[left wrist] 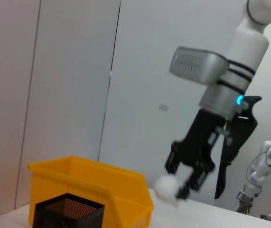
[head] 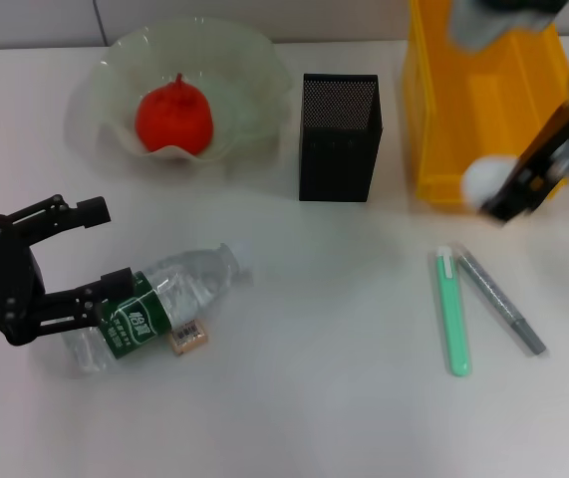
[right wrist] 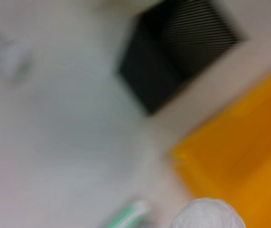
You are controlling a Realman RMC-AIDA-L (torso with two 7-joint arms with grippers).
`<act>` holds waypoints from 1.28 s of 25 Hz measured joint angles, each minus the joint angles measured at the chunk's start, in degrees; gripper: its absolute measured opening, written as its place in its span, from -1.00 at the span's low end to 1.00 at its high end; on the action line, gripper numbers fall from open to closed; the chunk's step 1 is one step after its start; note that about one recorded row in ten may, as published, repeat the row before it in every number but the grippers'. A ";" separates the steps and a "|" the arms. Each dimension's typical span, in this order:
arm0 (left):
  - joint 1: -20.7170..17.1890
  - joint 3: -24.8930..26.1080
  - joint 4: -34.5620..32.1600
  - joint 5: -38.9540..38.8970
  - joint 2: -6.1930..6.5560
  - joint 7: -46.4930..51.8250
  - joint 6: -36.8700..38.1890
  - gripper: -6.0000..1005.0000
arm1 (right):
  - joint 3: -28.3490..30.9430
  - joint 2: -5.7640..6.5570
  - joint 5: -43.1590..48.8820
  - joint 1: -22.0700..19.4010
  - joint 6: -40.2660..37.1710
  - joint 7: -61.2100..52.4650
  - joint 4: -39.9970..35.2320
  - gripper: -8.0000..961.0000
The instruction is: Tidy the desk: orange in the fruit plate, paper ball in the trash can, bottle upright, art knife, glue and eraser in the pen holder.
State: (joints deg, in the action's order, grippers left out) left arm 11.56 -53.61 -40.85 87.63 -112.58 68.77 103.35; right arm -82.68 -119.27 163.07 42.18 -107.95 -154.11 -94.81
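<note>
The right pincer grasps the white paper ball in the air at the near edge of the yellow trash can. The left pincer, fingers spread wide, hovers near the bottle lying on the tabletop. The orange rests in the fruit plate, beside the pen holder.
</note>
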 joint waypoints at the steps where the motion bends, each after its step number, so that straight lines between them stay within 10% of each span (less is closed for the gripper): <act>1: 0.00 0.00 0.00 0.00 0.00 0.00 0.00 0.71 | 0.89 0.00 1.86 -0.39 0.37 0.15 -1.48 0.11; 17: 0.57 1.12 1.52 0.10 -0.23 -0.39 -2.12 0.71 | 2.76 -0.09 3.92 -5.75 29.13 4.31 8.61 0.16; 32: 0.79 1.32 1.64 0.07 0.23 -0.40 -0.98 0.71 | 2.56 -0.13 3.15 -5.92 20.24 3.70 2.00 0.70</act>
State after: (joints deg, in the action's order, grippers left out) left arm 12.36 -52.29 -39.21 87.69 -112.35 68.37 102.38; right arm -80.13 -119.40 166.22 36.26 -87.71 -150.41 -92.81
